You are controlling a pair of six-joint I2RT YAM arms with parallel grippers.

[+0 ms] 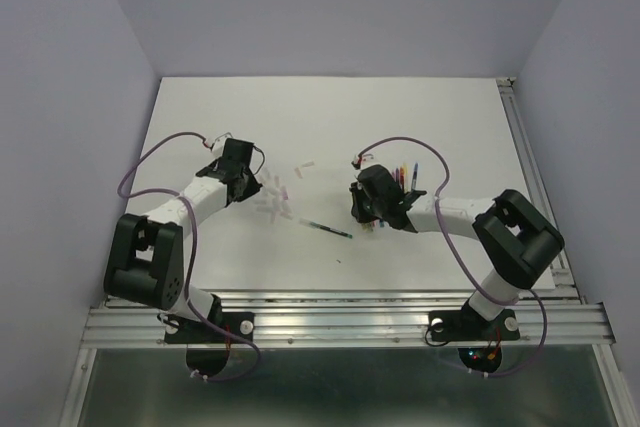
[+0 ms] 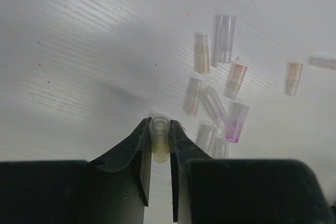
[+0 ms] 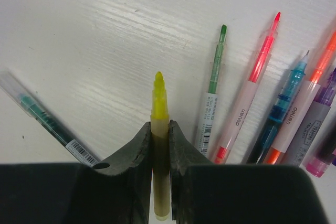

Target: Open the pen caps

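Observation:
My left gripper (image 2: 160,134) is shut on a pale yellowish pen cap (image 2: 159,139), low over the table beside a scatter of several loose caps (image 2: 216,103). The scatter shows in the top view (image 1: 277,199), just right of the left gripper (image 1: 247,185). My right gripper (image 3: 160,129) is shut on an uncapped yellow pen (image 3: 159,129), tip pointing away. It sits at the right in the top view (image 1: 366,209).
Uncapped green (image 3: 212,93), red (image 3: 248,90), teal (image 3: 278,108), orange and purple pens lie right of the yellow pen. A capped green pen (image 3: 44,116) lies to its left and shows at table centre (image 1: 328,230). The white table's (image 1: 330,117) aluminium front rail is near.

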